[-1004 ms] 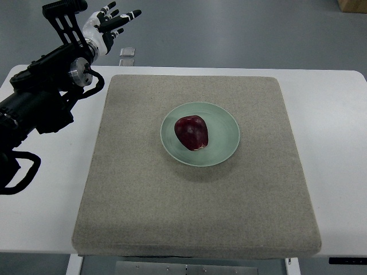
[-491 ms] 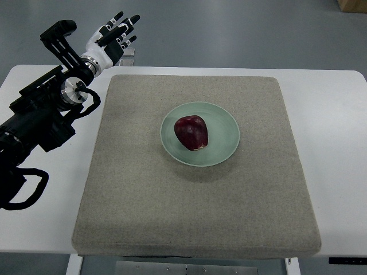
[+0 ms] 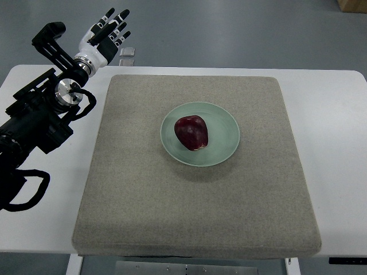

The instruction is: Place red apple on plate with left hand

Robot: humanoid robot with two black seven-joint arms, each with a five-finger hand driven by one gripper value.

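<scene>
A dark red apple (image 3: 192,132) lies on the pale green plate (image 3: 224,149), a little left of the plate's centre. The plate sits on a grey felt mat (image 3: 195,212). My left hand (image 3: 105,32) is raised beyond the mat's far left corner, well away from the plate, with its fingers spread and nothing in them. Its black arm (image 3: 35,117) runs down the left side over the white table. The right arm does not show.
The white table (image 3: 335,132) extends around the mat on both sides. A small clear square object (image 3: 127,55) lies on the floor just beyond the table's far edge, near my left hand. A brown box corner (image 3: 351,4) shows at top right.
My left hand has drifted left and slightly up, turning its fingers only slightly, still pointing up and to the right. The apple and plate have not moved.
</scene>
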